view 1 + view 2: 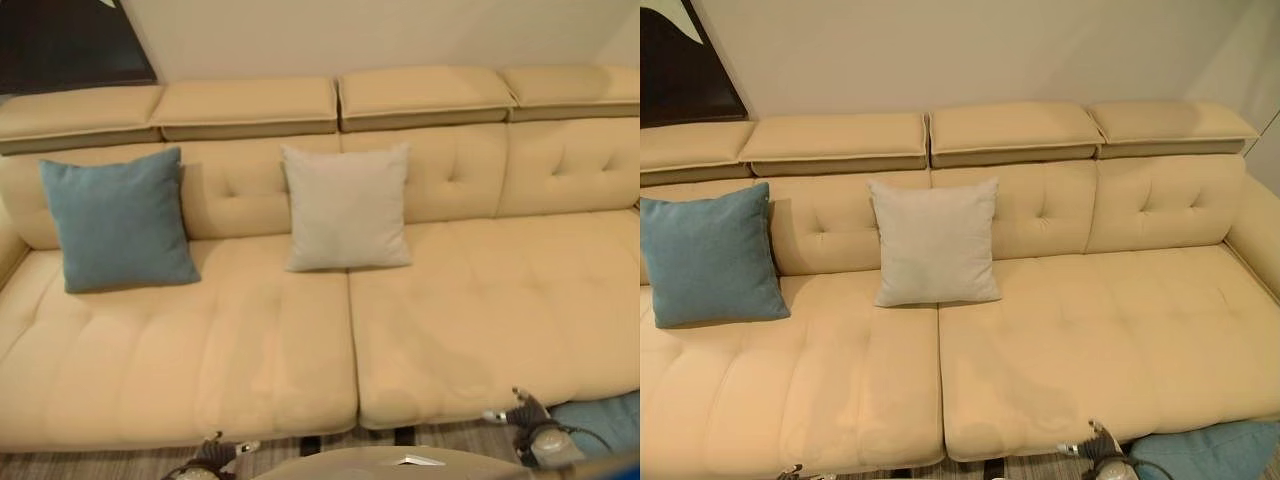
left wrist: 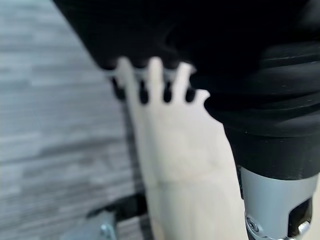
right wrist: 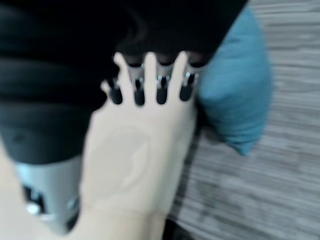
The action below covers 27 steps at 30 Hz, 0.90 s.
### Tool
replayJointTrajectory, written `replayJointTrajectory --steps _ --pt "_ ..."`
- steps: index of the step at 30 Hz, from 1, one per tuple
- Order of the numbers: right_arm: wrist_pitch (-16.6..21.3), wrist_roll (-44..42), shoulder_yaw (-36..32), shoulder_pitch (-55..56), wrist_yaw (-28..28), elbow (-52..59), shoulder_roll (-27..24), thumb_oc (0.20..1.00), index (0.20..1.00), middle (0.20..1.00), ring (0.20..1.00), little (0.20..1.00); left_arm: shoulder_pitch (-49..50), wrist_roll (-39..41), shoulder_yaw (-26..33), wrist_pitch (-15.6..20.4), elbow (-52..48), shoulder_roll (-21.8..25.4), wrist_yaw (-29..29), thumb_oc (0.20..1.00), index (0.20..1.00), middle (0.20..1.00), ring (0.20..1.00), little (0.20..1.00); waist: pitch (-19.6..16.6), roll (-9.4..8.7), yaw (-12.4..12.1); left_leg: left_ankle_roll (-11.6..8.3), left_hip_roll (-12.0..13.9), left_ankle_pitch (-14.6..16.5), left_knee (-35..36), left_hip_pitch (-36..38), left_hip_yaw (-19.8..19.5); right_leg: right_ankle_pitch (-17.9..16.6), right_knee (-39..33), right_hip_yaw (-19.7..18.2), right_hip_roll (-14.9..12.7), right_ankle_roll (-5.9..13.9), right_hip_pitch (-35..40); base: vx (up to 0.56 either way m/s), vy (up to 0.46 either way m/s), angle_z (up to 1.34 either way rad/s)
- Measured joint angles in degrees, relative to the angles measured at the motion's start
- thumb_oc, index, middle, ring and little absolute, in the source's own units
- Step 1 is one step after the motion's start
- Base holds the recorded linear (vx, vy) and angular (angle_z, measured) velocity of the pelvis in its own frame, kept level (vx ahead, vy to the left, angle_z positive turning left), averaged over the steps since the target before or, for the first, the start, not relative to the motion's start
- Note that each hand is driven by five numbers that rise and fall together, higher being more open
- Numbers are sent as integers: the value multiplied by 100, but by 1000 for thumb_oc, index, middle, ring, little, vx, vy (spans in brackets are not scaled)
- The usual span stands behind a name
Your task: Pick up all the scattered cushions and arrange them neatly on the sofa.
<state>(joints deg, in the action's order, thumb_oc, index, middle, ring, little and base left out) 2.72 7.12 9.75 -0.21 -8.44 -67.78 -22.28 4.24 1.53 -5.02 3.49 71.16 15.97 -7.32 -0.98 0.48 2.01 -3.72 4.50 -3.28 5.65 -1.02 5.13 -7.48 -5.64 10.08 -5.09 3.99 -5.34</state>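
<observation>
a blue cushion (image 1: 118, 221) and a light grey cushion (image 1: 346, 207) stand upright against the backrest of the beige sofa (image 1: 450, 320), the blue one at its left end and the grey one near the middle. another blue cushion (image 3: 235, 95) lies on the striped floor (image 3: 280, 170) by the sofa's front right edge. the right robot hand (image 1: 524, 410) hangs just beside it and the left robot hand (image 1: 215, 452) low at the sofa's front; both hands' fingers are spread.
</observation>
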Motion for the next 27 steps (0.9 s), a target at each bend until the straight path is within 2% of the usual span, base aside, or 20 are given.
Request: replayJointTrajectory --steps 6,10,12,13,14,15,16,17,18,20,22,23,24,25,26,27 --pt "-114 -30 -11 117 162 -310 149 1000 1000 1000 1000 1000 -92 -68 -250 -61 -20 -10 103 1000 1000 1000 1000 1000 -104 6 20 0 186 -1 0 -61 28 14 2 25 164 -21 -16 -43 -65 0" --pt "-108 -146 -29 16 160 -256 116 1000 1000 1000 1000 1000 -428 -236 -626 -53 -249 -40 101 1000 1000 1000 1000 1000 189 138 45 -12 440 -2 -296 -455 -127 63 75 39 421 -143 -177 -146 -84 22" --pt "-112 -167 -28 -6 156 -295 119 1000 1000 1000 1000 1000 -537 -268 -622 -52 -235 -168 103 1000 1000 1000 1000 1000 302 149 29 -122 455 92 -367 -528 -192 102 12 41 489 -220 -239 -180 -4 13" --pt "-113 -198 -28 -15 152 -303 116 1000 1000 1000 1000 1000 -550 -267 -628 -52 -235 -219 105 1000 1000 1000 1000 1000 369 113 14 -201 334 119 -549 -574 -442 84 31 -32 469 -329 -274 -143 31 -29" --pt "-110 -200 -12 -71 146 -302 81 1000 1000 1000 1000 1000 -537 -265 -628 -52 -222 -307 106 1000 1000 1000 1000 1000 388 99 -6 -273 57 180 -790 -610 -883 59 66 -119 418 -367 -356 -95 33 -40" --pt "-107 -199 -8 -120 140 -300 60 1000 1000 1000 1000 1000 -565 -265 -628 -53 -172 -396 107 1000 1000 1000 1000 1000 404 82 43 -237 -213 345 -905 -612 -1186 49 57 -169 348 -376 -396 -132 103 -42" --pt "-107 -199 -5 -168 141 -307 67 1000 1000 1000 1000 1000 -604 -265 -647 -49 -161 -451 115 1000 1000 1000 1000 1000 447 37 46 -177 -445 427 -989 -586 -1453 44 76 -284 287 -377 -428 -141 209 -40" --pt "-121 -199 22 -198 131 -326 115 1000 1000 1000 1000 1000 -703 -263 -728 -40 -169 -468 110 1000 1000 1000 1000 1000 483 -44 133 41 -731 680 -1170 -592 -1873 -201 41 -564 271 -302 -509 -179 278 -67" --pt "-119 -199 18 -266 133 -332 140 1000 1000 1000 1000 1000 -777 -265 -862 -40 -173 -464 118 1000 1000 1000 1000 1000 510 -78 67 155 -874 775 -1158 -551 -2174 -273 53 -847 268 -283 -603 -92 200 -89" --pt "-114 -201 -2 -429 132 -333 138 1000 1000 1000 1000 1000 -839 -267 -893 -38 -168 -484 145 1000 1000 1000 1000 1000 651 -166 69 303 -1030 774 -1116 -519 -2110 -375 43 -1070 185 -196 -685 -130 193 -83" --pt "-140 -200 -38 -442 113 -332 174 1000 1000 1000 1000 1000 -1010 -271 -929 -44 -138 -442 196 1000 1000 1000 1000 1000 706 -281 166 465 -1145 652 -1132 -534 -1850 -318 82 -1148 51 -84 -805 -174 218 -56" --pt "-152 -199 -113 -461 118 -371 209 1000 1000 1000 1000 1000 -1029 -273 -987 -35 -145 -421 197 1000 1000 1000 1000 1000 718 -256 161 616 -1106 613 -1009 -486 -1676 -134 134 -1189 46 175 -937 -224 259 -88" --pt "-190 -199 -105 -462 110 -423 236 1000 1000 1000 1000 1000 -1092 -279 -1056 -39 -196 -416 197 1000 1000 1000 1000 1000 709 -284 164 637 -1196 526 -1066 -547 -1424 265 92 -1278 31 465 -1073 -231 238 -145" --pt "-212 -199 -103 -563 100 -421 260 1000 1000 1000 1000 1000 -1112 -282 -1080 -40 -219 -422 198 1000 1000 1000 1000 1000 718 -254 153 760 -1106 483 -1066 -668 -1088 523 49 -1364 38 769 -1202 -220 183 -164" --pt "-232 -199 -115 -662 98 -422 306 1000 1000 1000 1000 1000 -1149 -288 -1069 -43 -228 -413 201 1000 1000 1000 1000 1000 753 -230 156 843 -1050 466 -1003 -704 -838 520 183 -1307 59 775 -1367 -250 156 -162" --pt "-256 -198 -126 -798 96 -427 394 1000 1000 1000 1000 1000 -1189 -290 -1061 -43 -253 -369 198 1000 1000 1000 1000 1000 793 -247 150 916 -1005 417 -944 -729 -537 386 463 -1091 22 673 -1602 -261 150 -151"
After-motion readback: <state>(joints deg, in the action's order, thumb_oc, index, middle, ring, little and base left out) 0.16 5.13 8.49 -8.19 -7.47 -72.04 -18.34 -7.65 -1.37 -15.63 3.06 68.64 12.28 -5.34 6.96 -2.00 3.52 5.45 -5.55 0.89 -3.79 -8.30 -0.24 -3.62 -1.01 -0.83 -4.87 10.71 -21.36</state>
